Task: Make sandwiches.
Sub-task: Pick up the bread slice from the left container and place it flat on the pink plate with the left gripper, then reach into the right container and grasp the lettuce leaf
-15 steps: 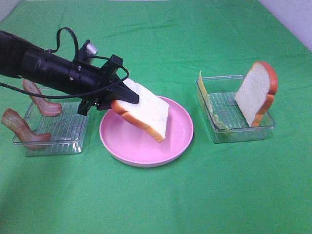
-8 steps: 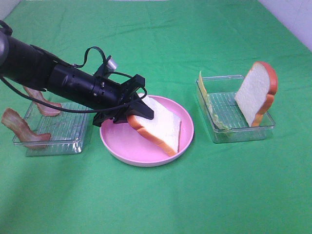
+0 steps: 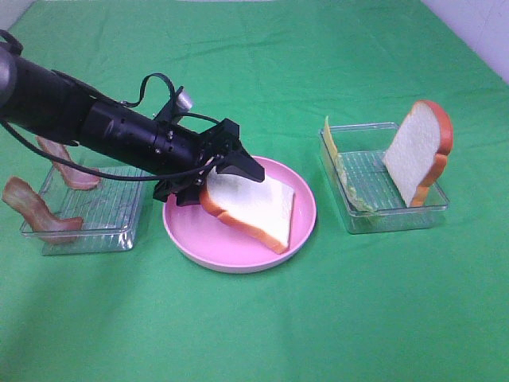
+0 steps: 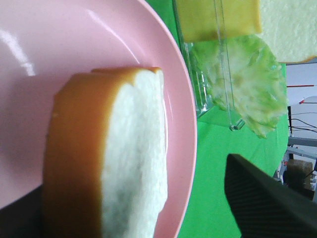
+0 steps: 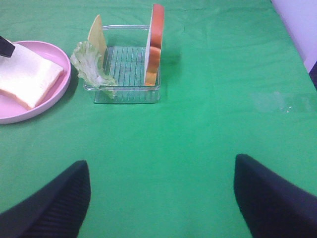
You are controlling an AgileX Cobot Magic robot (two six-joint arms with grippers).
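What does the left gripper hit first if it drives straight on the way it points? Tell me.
The bread slice lying on the pink plate. The left gripper slants down at it, jaws open either side of its near end, and nothing shows in between, though depth is hard to judge.

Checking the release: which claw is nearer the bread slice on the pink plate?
Left. The left claw stands open at the slice's crust end; the right claw is far off over cloth, short of the tray.

A wrinkled green cloth (image 3: 262,334) covered the whole desk (image 3: 95,318). A pale surface (image 3: 483,28) showed past its far right corner. Light fell evenly.
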